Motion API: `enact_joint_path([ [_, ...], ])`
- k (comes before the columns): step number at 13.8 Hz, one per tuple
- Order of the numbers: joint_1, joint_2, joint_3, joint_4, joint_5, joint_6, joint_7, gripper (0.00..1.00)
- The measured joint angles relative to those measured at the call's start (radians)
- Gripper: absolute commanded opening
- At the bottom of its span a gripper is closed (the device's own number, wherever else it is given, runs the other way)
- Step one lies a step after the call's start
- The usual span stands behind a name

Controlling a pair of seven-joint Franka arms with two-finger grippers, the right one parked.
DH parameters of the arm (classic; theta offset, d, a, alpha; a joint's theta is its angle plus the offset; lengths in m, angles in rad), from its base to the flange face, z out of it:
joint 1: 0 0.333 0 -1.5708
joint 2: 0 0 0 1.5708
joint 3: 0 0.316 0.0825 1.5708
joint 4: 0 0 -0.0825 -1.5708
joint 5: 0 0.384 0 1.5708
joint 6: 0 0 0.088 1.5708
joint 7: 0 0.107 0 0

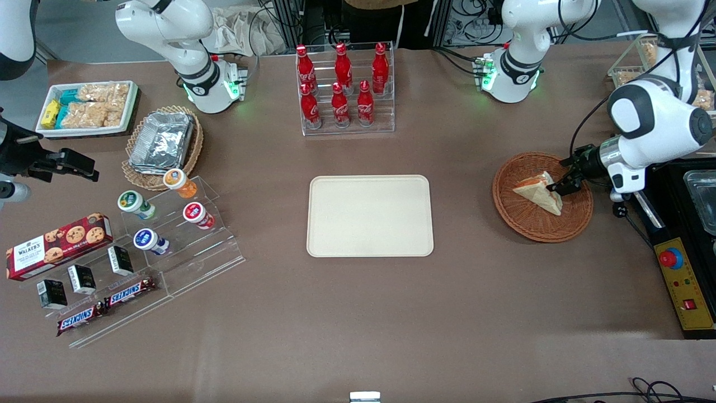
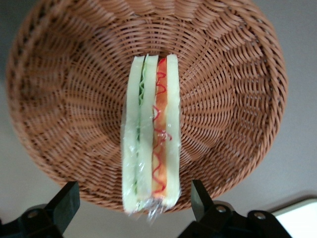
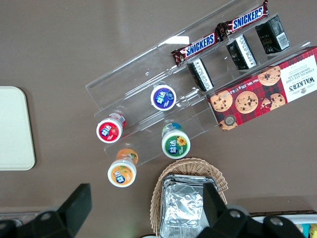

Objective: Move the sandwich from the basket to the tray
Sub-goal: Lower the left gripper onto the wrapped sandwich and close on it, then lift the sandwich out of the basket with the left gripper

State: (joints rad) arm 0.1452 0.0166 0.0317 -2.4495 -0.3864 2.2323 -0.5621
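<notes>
Wrist view shows my open tool (image 2: 133,210) above the wrapped triangular white-bread sandwich (image 2: 151,134) in the round reddish-brown wicker basket (image 2: 233,74); I'd close gently across the slices.

A matte brown surface (image 1: 358,313) is filling the scene, soft overhead light spreading across it; dark cables (image 1: 649,389) are trailing at its edges.
</notes>
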Motion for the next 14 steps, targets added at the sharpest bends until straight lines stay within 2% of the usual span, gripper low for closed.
enact_joint_path([
  [4,-0.006,0.112,-0.007,-0.001,-0.072,0.085,-0.001,1.00],
  [6,-0.009,0.149,-0.012,-0.001,-0.080,0.100,-0.001,0.94],
  [8,-0.009,0.166,-0.013,0.000,-0.083,0.111,-0.002,0.75],
  [9,-0.009,0.170,-0.013,0.001,-0.086,0.118,-0.002,0.55],
  [10,-0.009,0.173,-0.014,0.004,-0.087,0.125,-0.002,0.42],
  [14,-0.013,0.170,-0.026,0.022,-0.088,0.124,-0.004,0.40],
])
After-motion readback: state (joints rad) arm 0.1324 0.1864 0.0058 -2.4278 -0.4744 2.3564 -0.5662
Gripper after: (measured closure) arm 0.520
